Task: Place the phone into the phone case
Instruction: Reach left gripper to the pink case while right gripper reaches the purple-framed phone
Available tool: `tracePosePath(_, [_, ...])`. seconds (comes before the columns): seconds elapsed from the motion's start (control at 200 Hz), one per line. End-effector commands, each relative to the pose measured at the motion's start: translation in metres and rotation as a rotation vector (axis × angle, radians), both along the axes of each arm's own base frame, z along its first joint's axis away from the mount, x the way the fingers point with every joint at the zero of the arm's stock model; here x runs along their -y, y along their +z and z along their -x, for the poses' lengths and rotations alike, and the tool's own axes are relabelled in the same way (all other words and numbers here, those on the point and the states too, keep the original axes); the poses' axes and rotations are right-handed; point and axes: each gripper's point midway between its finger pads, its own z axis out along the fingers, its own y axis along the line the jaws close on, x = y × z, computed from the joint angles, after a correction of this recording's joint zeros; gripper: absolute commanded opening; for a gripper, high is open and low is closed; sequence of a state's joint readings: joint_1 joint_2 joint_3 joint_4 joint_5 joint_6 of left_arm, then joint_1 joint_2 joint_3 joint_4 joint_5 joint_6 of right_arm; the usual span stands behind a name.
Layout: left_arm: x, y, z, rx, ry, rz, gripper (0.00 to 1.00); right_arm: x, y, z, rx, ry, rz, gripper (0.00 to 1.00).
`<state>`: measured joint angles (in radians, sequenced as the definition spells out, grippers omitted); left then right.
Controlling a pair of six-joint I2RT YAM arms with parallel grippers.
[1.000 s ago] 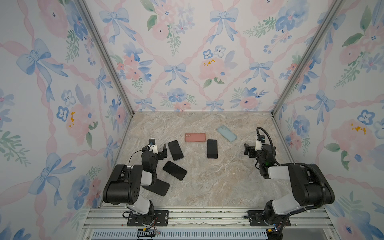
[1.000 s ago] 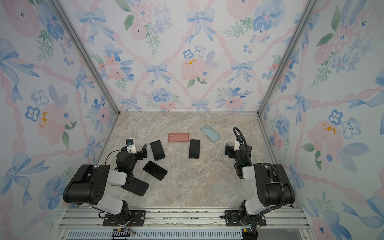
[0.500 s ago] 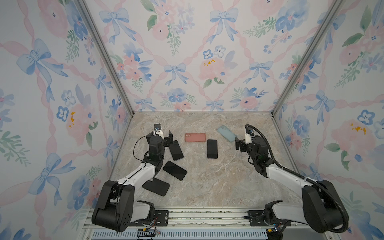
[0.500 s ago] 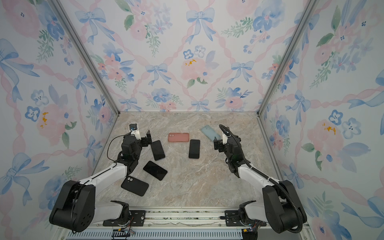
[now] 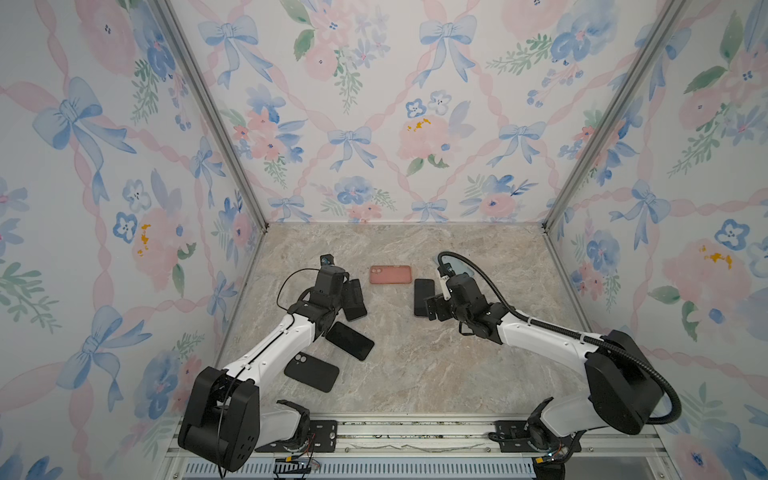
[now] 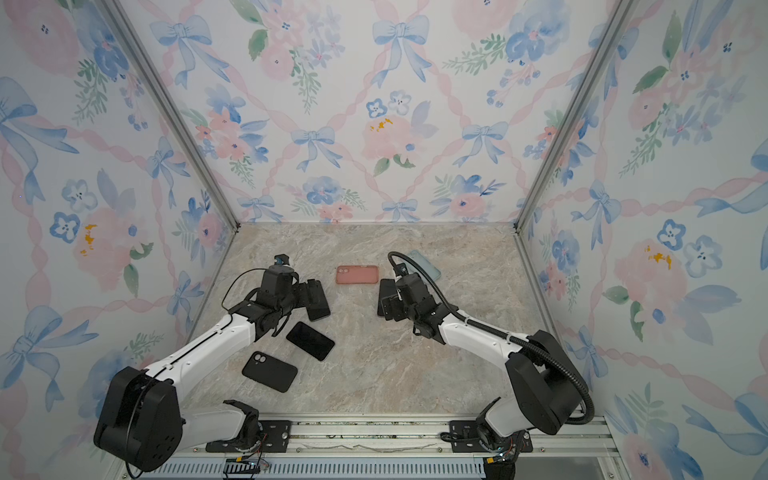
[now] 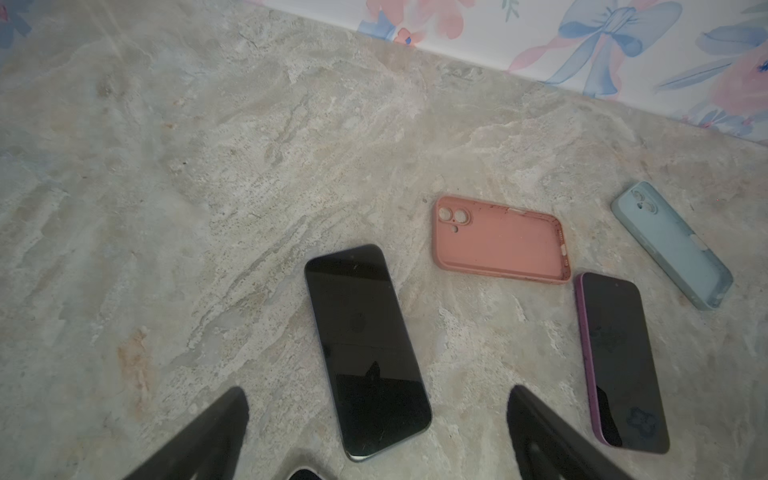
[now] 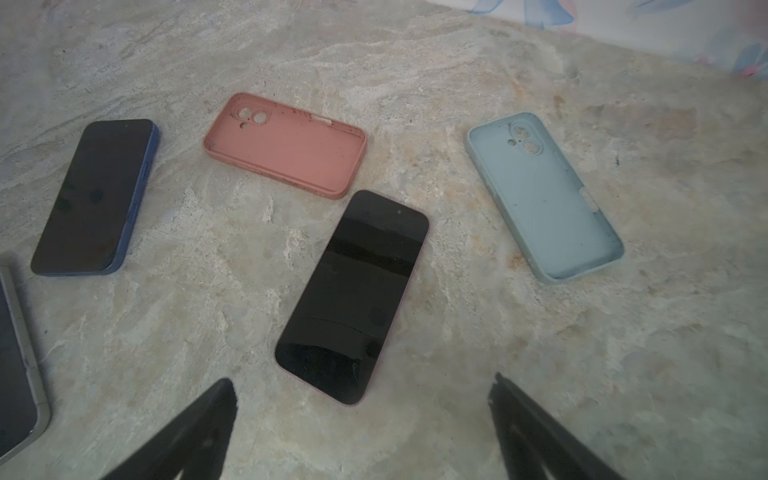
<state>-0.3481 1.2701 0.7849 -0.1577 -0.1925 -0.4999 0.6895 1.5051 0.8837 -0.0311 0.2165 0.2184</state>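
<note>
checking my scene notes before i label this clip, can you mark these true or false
1. The pink case lies empty with its open side up. True.
2. The right gripper is shut on the purple-edged phone. False: its jaws stand open, and the phone lies flat on the table, not held.
3. The light blue case has a phone in it. False: it is empty.
4. The left gripper is open and holds nothing. True.
5. The black case lies against the back wall. False: of all the phones and cases, it lies nearest the front rail.
</note>
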Motion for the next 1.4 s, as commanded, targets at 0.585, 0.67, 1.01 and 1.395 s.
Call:
tracePosePath(0.585, [0.060,-0.052,0.008,-0.282,-0.147,0.189,0.96,-0.021,-0.045,-0.020,-0.193,-0.004,0.110,0.92])
tracePosePath(0.67, [0.070,-0.052,0.004,-0.287,-0.164,0.197,0.96,-0.016,-0.047,-0.029,-0.206,-0.043,0.098,0.92])
tracePosePath(1.01, [0.093,-0.063,-0.009,-0.334,-0.233,0.218,0.94,0.000,-0.053,-0.058,-0.271,-0.186,0.039,0.92])
tracePosePath(1.395, [0.111,-0.076,-0.041,-0.360,-0.263,0.224,0.91,-0.012,-0.042,-0.114,-0.262,-0.030,0.039,0.87])
